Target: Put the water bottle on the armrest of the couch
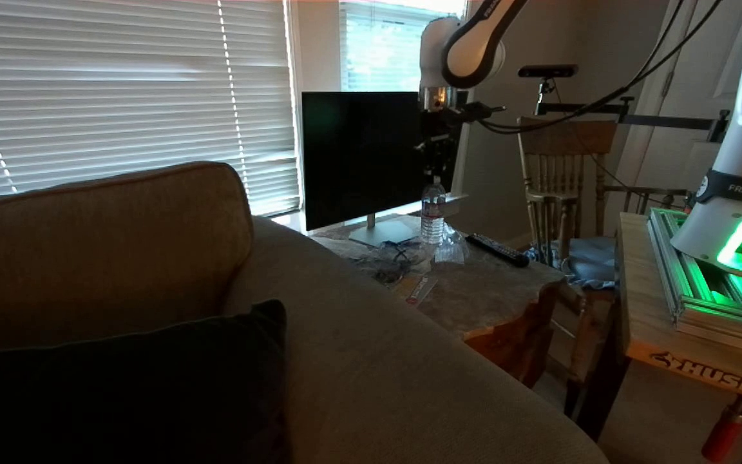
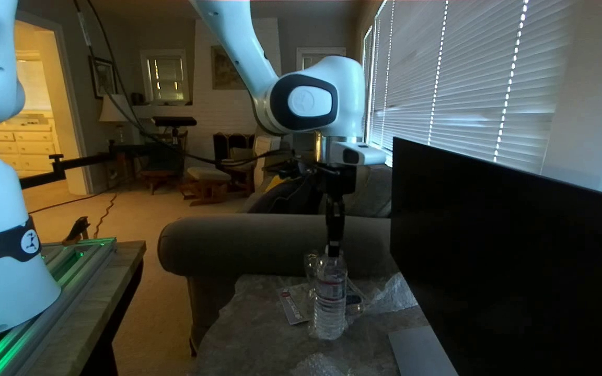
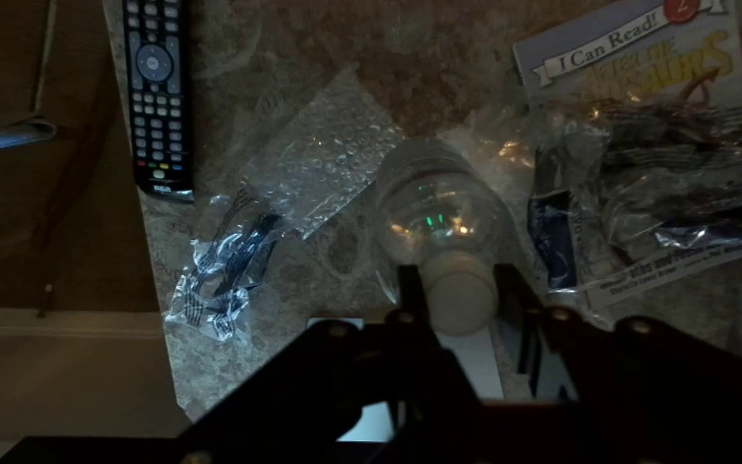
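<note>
The clear water bottle with a white cap stands upright at the table, in both exterior views. Its cap and shoulder show in the wrist view. My gripper points down over it, one finger on each side of the cap, both appearing to touch it. In both exterior views the fingertips are at the bottle's top. Whether the bottle's base touches the table cannot be told. The couch armrest is wide and grey-brown; it runs beside the table, behind the bottle in an exterior view.
A large monitor stands close beside the bottle, also in an exterior view. On the table lie a remote, a book and crumpled plastic wrap. A dark pillow leans inside the armrest.
</note>
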